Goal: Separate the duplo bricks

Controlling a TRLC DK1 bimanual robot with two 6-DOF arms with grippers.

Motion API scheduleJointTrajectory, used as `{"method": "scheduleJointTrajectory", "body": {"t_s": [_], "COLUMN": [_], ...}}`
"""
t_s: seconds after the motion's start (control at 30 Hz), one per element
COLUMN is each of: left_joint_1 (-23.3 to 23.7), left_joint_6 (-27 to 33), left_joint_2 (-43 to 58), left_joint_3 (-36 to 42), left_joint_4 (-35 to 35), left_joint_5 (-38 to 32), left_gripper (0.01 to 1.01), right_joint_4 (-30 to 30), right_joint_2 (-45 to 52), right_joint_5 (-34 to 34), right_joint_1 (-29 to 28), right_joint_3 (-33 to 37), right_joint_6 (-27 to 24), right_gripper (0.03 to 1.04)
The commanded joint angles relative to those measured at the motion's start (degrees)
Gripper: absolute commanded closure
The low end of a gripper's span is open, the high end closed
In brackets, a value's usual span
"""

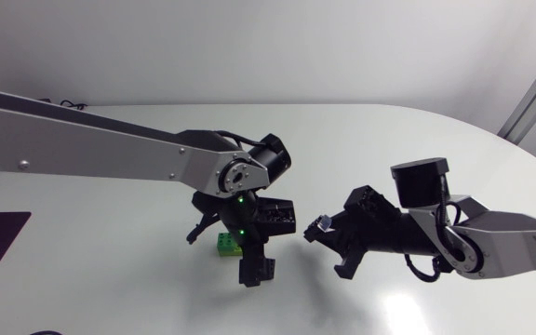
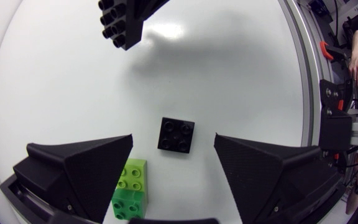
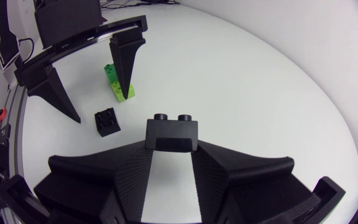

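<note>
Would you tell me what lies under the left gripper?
A black brick lies on the table between the open fingers of the left gripper. Beside it, green bricks sit partly covered by one finger.

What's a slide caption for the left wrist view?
Open left gripper above a black brick, green bricks beside its finger; right gripper holds a second brick.

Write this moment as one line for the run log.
left end effector: open, loose black brick between its fingers | right end effector: shut on second black brick | green bricks: beside one finger
</note>
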Motion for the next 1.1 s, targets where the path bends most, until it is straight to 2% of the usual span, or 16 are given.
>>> {"method": "scheduleJointTrajectory", "body": {"t_s": [0.0, 0.3, 0.47, 0.53, 0.57, 0.6, 0.63, 0.73, 0.77, 0.83, 0.87, 1.07], "left_joint_1": [0.37, 3.1, 4.5, 4.77, 4.77, 4.77, 4.77, 4.5, 4.33, 3.98, 3.8, 3.62], "left_joint_6": [-1.52, -1.61, -1.25, -1.17, -1.17, -1.17, -1.17, -1.17, -1.25, -1.25, -1.34, -1.43], "left_joint_2": [-0.73, -5.12, -7.32, -7.67, -7.76, -7.76, -7.76, -7.67, -7.58, -7.41, -7.32, -6.97], "left_joint_3": [1.08, -2.17, -4.72, -5.25, -5.43, -5.6, -5.78, -5.95, -5.87, -5.87, -5.78, -5.07], "left_joint_4": [-0.69, -1.31, -1.31, -1.31, -1.31, -1.22, -1.13, -0.78, -0.69, -0.52, -0.43, -0.34], "left_joint_5": [0.95, 1.74, 2.44, 2.53, 2.53, 2.53, 2.53, 2.62, 2.62, 2.62, 2.62, 2.53], "left_gripper": [0.067, 0.069, 0.067, 0.067, 0.067, 0.067, 0.067, 0.067, 0.067, 0.067, 0.069, 0.067], "right_joint_4": [2.2, 6.6, 8.27, 8.62, 8.62, 8.62, 8.62, 8.09, 7.74, 6.42, 5.45, 1.15], "right_joint_2": [3.32, 14.3, 18.7, 19.14, 19.31, 19.49, 19.49, 17.2, 16.41, 14.92, 14.13, 7.45], "right_joint_5": [0.46, 6.34, 6.96, 6.96, 6.87, 6.78, 6.78, 6.43, 5.99, 5.38, 5.29, 4.67], "right_joint_1": [0.38, 5.83, 6.62, 6.53, 6.36, 6.18, 5.92, 4.69, 4.34, 3.46, 3.11, 2.84], "right_joint_3": [0.67, 7.44, 8.76, 8.23, 7.97, 7.7, 7.26, 5.42, 4.8, 3.83, 3.48, 1.64], "right_joint_6": [2.01, 4.29, 4.38, 4.21, 4.03, 3.77, 3.5, 2.1, 1.92, 1.13, 0.51, -0.1], "right_gripper": [0.74, 0.74, 0.73, 0.65, 0.59, 0.47, 0.42, 0.4, 0.33, 0.12, 0.07, 0.07]}}
